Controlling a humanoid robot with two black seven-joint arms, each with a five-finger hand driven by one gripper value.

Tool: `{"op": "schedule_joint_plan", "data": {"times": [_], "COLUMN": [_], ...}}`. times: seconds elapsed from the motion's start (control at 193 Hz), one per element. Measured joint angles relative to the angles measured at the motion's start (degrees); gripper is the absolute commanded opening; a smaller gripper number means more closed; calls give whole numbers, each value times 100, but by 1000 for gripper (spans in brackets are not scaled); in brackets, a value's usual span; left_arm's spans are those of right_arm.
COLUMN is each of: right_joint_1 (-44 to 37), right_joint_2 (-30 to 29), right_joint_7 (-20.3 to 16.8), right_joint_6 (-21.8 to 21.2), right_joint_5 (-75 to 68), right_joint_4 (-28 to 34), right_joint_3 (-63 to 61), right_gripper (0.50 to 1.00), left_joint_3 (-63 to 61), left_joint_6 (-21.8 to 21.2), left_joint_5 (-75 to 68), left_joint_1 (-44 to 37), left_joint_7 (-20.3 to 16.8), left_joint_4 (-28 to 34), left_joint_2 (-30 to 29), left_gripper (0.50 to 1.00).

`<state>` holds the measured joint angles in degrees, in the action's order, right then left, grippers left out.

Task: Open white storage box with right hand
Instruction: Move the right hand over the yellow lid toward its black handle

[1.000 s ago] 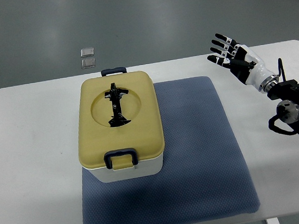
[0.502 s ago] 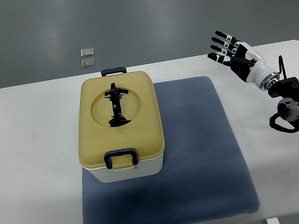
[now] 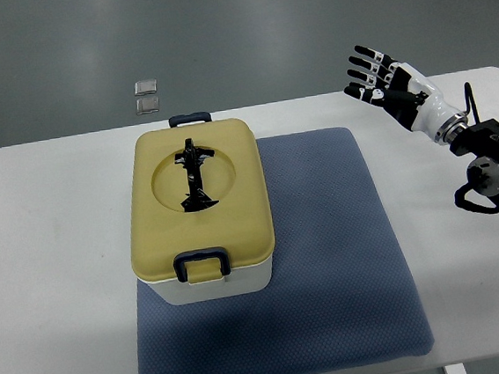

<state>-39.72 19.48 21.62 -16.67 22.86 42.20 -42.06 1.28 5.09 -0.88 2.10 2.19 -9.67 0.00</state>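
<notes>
The white storage box is sitting on the left part of a blue mat, its yellow lid closed and both dark latches clipped, so its contents are hidden. The right hand is hovering well apart over the tabletop (fingers spread, holding nothing), probably readying a reach.

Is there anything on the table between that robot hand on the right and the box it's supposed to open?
Nothing visible blocks it. The right hand hovers with fingers spread near the table's far right edge. Between it and the closed storage box lies only the flat blue mat.
</notes>
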Motion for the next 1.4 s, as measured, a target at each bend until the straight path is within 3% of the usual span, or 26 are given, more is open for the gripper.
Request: {"op": "schedule_joint_plan", "data": {"times": [0.813, 1.398], "right_joint_1": [-829, -2739], "right_joint_2": [373, 707], "right_joint_7": [9, 37], "right_joint_6": [-411, -998], "right_joint_5": [2633, 5647], "right_joint_4": [106, 1239], "right_joint_3": [13, 468], "right_gripper": [921, 919], "left_joint_3": [4, 13], "left_joint_6": [3, 2], "left_joint_5": [0, 1], "left_joint_1": [1, 1], "left_joint_7": [0, 0], "left_joint_4": [-9, -9], "left_joint_2": [0, 0], "left_gripper": [1000, 1000]}}
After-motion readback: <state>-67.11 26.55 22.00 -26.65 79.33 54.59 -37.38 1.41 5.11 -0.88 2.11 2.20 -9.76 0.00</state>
